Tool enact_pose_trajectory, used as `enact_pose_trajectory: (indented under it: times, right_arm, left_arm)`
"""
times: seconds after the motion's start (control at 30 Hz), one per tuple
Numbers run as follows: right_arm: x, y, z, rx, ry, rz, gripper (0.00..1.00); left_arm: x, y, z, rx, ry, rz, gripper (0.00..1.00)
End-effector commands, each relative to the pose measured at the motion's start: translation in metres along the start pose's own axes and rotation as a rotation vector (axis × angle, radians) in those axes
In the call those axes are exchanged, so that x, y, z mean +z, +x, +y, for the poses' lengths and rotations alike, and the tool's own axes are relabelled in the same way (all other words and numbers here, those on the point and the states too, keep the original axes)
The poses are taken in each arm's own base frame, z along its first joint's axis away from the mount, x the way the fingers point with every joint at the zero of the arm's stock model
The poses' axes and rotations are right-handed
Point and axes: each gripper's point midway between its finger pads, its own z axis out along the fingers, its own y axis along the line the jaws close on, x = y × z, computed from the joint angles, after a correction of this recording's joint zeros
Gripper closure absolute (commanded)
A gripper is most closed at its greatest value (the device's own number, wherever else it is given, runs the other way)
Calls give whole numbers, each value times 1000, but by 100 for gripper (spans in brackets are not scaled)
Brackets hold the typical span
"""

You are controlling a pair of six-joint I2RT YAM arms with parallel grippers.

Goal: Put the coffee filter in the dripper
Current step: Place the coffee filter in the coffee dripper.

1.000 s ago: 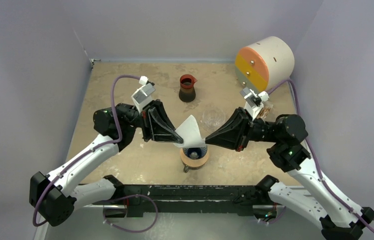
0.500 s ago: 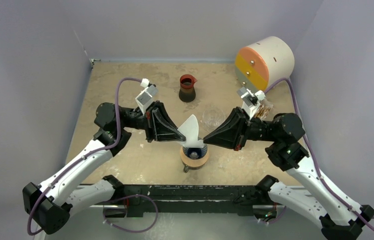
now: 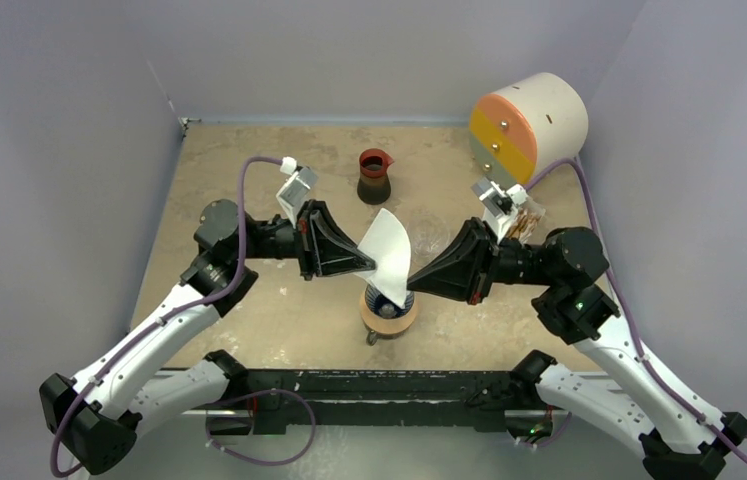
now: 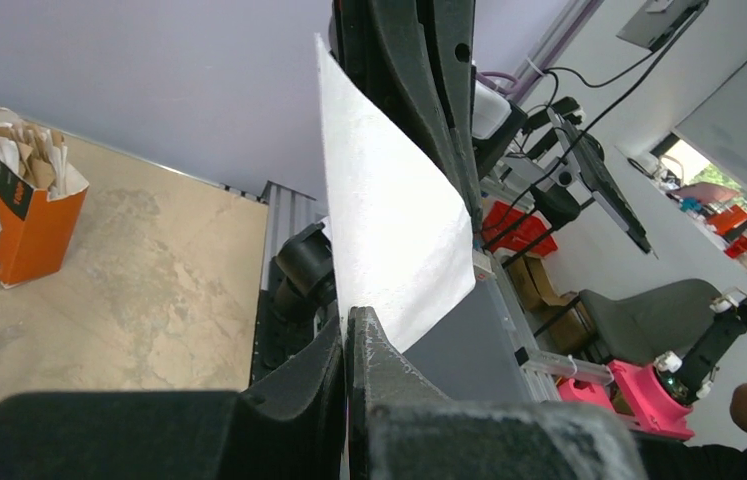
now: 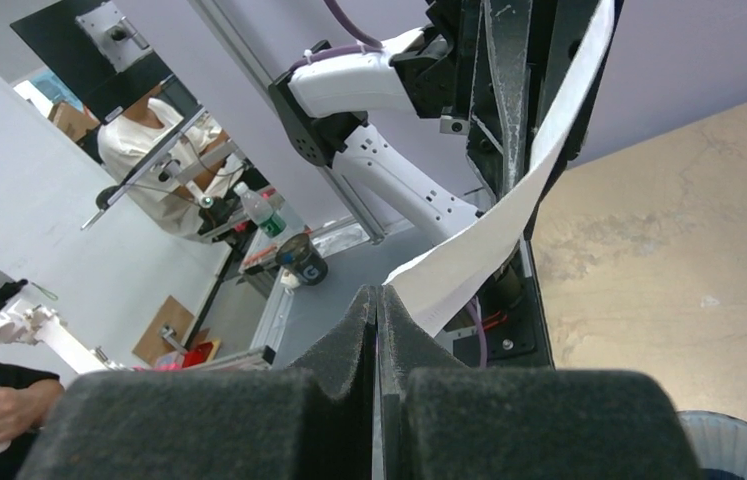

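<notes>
White filter (image 3: 387,260) has twisted upright over dripper (image 3: 377,298).

The top camera sits high above and behind the arm bases (image 3: 234,370), far from the dripper (image 3: 386,298), and looks down and forward over the whole table (image 3: 249,330). The left wrist camera is very near, to the left of the dripper, and looks rightward along the left gripper (image 4: 347,335). The right wrist camera, to the right of the dripper, looks leftward along the right gripper (image 5: 377,300). All three views share the coffee filter (image 3: 389,255) above the dripper.
</notes>
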Motion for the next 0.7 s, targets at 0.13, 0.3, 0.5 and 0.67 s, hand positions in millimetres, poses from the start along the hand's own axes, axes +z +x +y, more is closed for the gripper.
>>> enact_pose_trajectory:
  times: [0.13,0.3,0.5,0.67]
  right_arm:
    - [-2,0,-3,-35,35,0,100]
    - [-3,5,-8,-27,50,6,100]
    - [-4,5,-10,-33,65,-2,100]
    - [-4,5,-9,-37,68,-1,100]
  left_arm:
    - [-1,-23,-10,73,-17,-66,100]
    - [-2,-27,-22,89,30,-84,100]
    - [-2,-31,-40,92,113,-92,100]
    - [-2,-32,-39,82,109,-89,100]
